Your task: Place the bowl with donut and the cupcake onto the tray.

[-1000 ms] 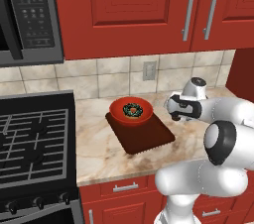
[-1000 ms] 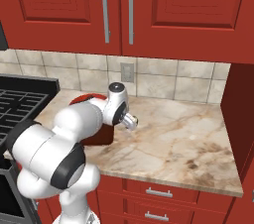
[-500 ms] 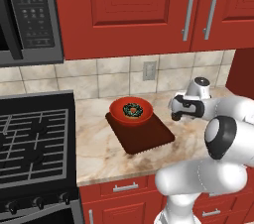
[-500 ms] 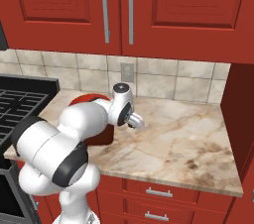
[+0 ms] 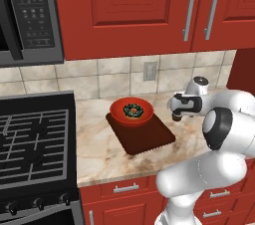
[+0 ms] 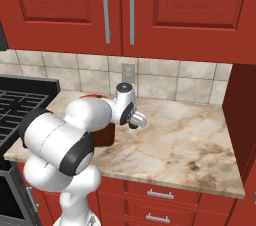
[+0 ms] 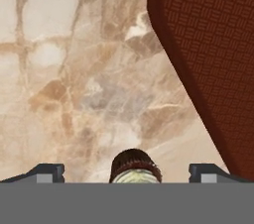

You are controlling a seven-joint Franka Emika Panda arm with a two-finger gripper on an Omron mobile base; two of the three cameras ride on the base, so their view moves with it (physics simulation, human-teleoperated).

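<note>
The red-orange bowl (image 5: 130, 113) sits on the far end of the dark brown tray (image 5: 145, 137), and the dark donut (image 5: 133, 110) lies inside it. Just right of the tray, my gripper (image 5: 176, 113) hangs open over the marble counter, apart from the bowl. In the hand view the cupcake (image 7: 135, 165), pale on top with a dark brown wrapper, stands on the counter between my two fingertips (image 7: 47, 171), untouched. The tray's edge (image 7: 213, 64) runs down the right of that view. From the right base view my gripper (image 6: 135, 120) points down, and my arm hides most of the bowl (image 6: 93, 97).
A black stove (image 5: 30, 144) borders the counter on the left, under a microwave (image 5: 27, 15). Red cabinets (image 5: 149, 5) hang overhead and a wall outlet (image 5: 148, 71) sits in the tiled backsplash. Bare marble (image 6: 185, 140) stretches right to a red side panel (image 6: 245, 120).
The hand has shifted slightly beside the tray and dipped a little toward the counter. Its jaws stay open. Bowl, donut and tray have not moved.
</note>
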